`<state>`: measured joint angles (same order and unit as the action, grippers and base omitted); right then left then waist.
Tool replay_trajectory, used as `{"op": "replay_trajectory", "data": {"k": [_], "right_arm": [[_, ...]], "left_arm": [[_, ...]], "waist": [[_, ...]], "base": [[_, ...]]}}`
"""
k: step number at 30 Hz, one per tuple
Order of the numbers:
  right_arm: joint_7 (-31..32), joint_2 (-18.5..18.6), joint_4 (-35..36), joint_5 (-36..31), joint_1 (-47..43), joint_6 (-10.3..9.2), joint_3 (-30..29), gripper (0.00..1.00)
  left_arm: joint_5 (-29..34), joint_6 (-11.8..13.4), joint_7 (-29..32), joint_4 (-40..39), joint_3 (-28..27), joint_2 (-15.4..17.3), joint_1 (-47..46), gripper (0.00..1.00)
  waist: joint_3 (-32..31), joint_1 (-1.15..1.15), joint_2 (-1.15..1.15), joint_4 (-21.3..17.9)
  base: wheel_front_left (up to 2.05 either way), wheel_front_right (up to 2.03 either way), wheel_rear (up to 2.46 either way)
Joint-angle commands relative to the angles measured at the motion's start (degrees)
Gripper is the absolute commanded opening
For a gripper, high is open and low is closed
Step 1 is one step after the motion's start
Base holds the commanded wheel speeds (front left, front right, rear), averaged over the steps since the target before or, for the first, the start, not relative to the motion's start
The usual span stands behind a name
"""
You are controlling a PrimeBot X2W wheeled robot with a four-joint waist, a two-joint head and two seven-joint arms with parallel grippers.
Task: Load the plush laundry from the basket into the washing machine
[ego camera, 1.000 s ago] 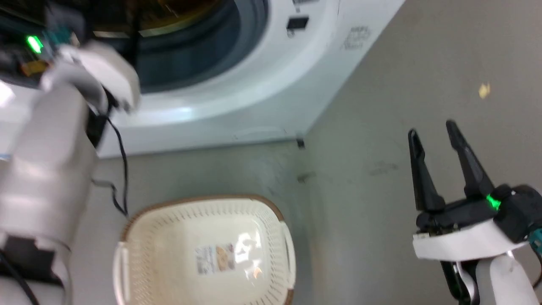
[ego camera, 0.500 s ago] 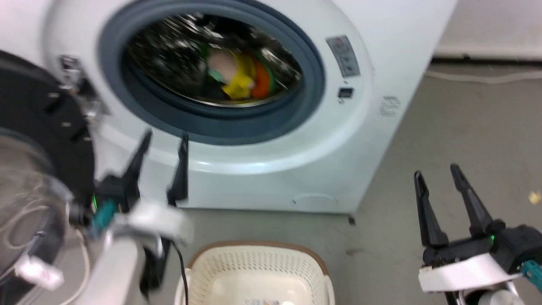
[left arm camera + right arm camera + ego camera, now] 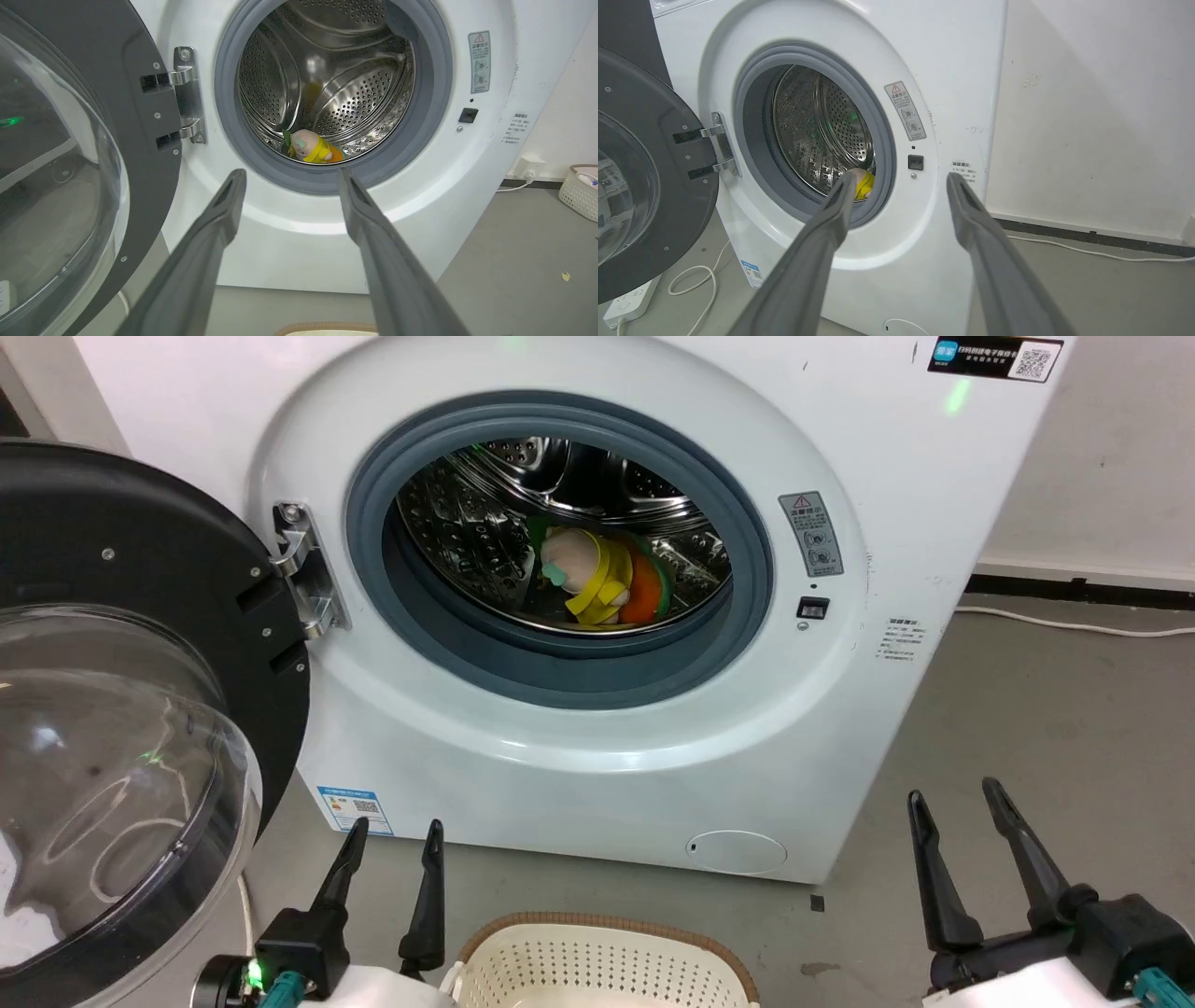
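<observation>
Grey floor (image 3: pixel 1027 737), white wall (image 3: pixel 1120 457) behind. Door (image 3: pixel 140 551) hangs open at left. Left pincer (image 3: pixel 394 826) spread, empty, low before washing machine (image 3: pixel 560 775). Plush laundry (image 3: pixel 602 583) lies in the drum (image 3: pixel 467 541). Basket (image 3: pixel 597 957) between pincers. Right pincer (image 3: pixel 950 791) spread, empty.

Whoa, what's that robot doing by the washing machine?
It is loading laundry. The plush toy lies inside the washing machine, in its steel drum, and the round door stands wide open on the left. The robot holds nothing: its left pincer and right pincer are both open in front of the machine, either side of the basket on the floor.
</observation>
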<state>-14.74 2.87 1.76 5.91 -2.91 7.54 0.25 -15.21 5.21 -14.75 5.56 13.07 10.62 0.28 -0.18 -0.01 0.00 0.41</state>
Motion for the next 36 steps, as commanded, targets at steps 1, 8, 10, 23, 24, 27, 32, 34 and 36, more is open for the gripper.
{"op": "replay_trajectory", "data": {"k": [1,8,10,23,24,27,32,34,36], "right_arm": [[-0.26,0.0,-0.43,0.54,-1.11,-0.05,-0.08,1.0],[-0.26,0.0,-1.18,1.24,-2.23,-0.05,-0.79,1.0],[0.03,0.0,-1.1,1.13,-1.5,0.0,-0.7,0.0],[1.14,0.0,-1.15,0.6,-1.16,0.0,-0.62,0.0],[1.26,0.0,-1.15,0.54,-1.13,0.0,-0.61,0.0],[1.61,0.0,-1.17,0.38,-1.02,-0.01,-0.61,0.0],[2.2,0.0,-1.2,0.09,-0.84,-0.01,-0.59,0.0],[2.44,0.0,-1.21,-0.02,-0.77,-0.01,-0.58,0.0],[2.67,0.0,-1.22,-0.13,-0.7,-0.01,-0.58,0.0]], "left_arm": [[0.57,0.01,-0.24,0.32,-0.19,-0.52,0.65,1.0],[2.94,0.15,-0.25,1.83,-0.76,-1.0,0.41,1.0],[2.49,0.14,0.11,1.8,-0.69,-0.88,0.03,0.0],[3.41,-0.26,1.2,1.25,-1.64,-1.4,0.01,0.0],[3.52,-0.3,1.32,1.19,-1.74,-1.45,0.01,0.0],[3.82,-0.43,1.67,1.01,-2.03,-1.62,0.0,0.0],[4.33,-0.65,2.26,0.72,-2.53,-1.89,-0.01,0.0],[4.54,-0.73,2.49,0.6,-2.72,-2.0,-0.02,0.0],[4.74,-0.82,2.73,0.48,-2.92,-2.11,-0.02,0.0]], "waist": [[-0.02,0.01,0.0,-0.14],[0.09,0.01,0.0,-0.18],[0.08,0.01,0.0,-0.18],[0.08,0.01,0.0,-0.19],[0.08,0.01,0.0,-0.19],[0.08,0.01,0.0,-0.2],[0.09,0.01,0.0,-0.21],[0.09,0.01,0.0,-0.21],[0.09,0.01,0.0,-0.22]], "base": [[0.0,0.0,0.0],[0.0,0.0,0.0],[0.0,0.0,0.0],[0.0,0.0,0.0],[0.0,0.0,0.0],[0.0,0.0,0.0],[0.0,0.0,0.0],[0.0,0.0,0.0],[0.0,0.0,0.0]]}}
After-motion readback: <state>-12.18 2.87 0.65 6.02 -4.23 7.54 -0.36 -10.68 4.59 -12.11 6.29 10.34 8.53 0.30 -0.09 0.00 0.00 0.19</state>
